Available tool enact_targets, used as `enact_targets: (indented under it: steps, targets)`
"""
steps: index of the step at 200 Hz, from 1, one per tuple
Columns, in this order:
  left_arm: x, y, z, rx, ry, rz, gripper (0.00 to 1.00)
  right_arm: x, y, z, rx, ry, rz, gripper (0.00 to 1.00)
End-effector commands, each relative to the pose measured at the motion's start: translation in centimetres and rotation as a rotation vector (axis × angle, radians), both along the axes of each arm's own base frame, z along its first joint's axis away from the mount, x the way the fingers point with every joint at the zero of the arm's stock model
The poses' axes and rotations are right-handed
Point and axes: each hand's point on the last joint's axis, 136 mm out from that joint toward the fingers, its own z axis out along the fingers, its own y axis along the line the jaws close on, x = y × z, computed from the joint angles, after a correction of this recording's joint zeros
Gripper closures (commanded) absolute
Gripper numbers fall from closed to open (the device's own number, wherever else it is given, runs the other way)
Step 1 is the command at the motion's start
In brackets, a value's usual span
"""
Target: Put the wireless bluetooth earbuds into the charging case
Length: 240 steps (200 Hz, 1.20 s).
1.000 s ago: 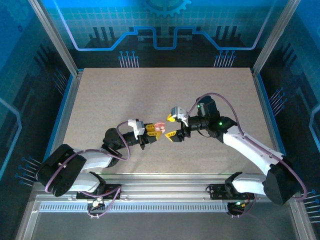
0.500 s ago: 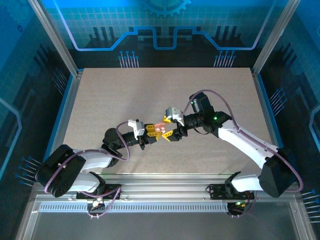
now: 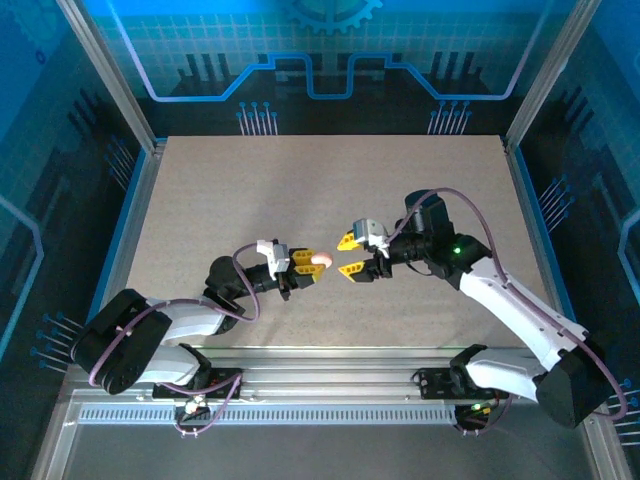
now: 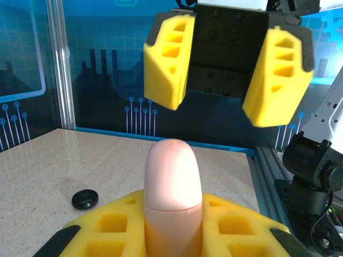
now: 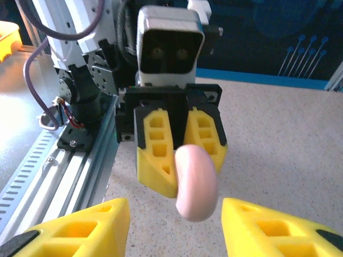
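Pink case [image 4: 173,182] clamped edge-on in left gripper [image 3: 305,265], raised off table [image 3: 250,190], lid seam apparently shut. I judge it presented to right gripper [image 3: 349,254], which faces it, jaws parted, holding nothing, not touching. Nearby black disc [image 4: 85,198] lies on table.

the table [image 3: 250,190] is a pale, speckled beige slab with a metal rail [image 3: 330,362] along its near edge. a small flat black disc [image 4: 84,198] lies directly on its surface.
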Motion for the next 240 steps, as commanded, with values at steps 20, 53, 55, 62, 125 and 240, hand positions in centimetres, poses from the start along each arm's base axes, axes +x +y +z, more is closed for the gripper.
enact_targets:
  steps: [20,53,55,62,125,240]
  targets:
    - [-0.3,-0.2,2.1,-0.030,-0.081,-0.018,0.83,1.5,0.7,-0.3,-0.041,0.009,-0.018,0.54]
    - [-0.3,-0.1,2.2,-0.032,-0.083,-0.019,0.83,1.2,1.8,-0.8,-0.060,0.022,0.027,0.57]
    - [-0.3,-0.1,2.2,-0.032,-0.084,-0.019,0.83,1.2,1.9,-0.8,-0.060,0.021,0.030,0.57]
    - [-0.3,-0.2,2.2,-0.032,-0.084,-0.020,0.83,1.2,2.0,-0.9,-0.064,0.023,0.038,0.57]
    - [-0.2,-0.2,2.2,-0.032,-0.084,-0.020,0.83,0.7,2.9,-1.6,-0.075,0.049,0.093,0.65]
    - [2.7,1.9,0.1,-0.017,-0.038,0.218,0.27,2.8,1.0,-3.3,-0.183,0.105,-0.031,0.88]
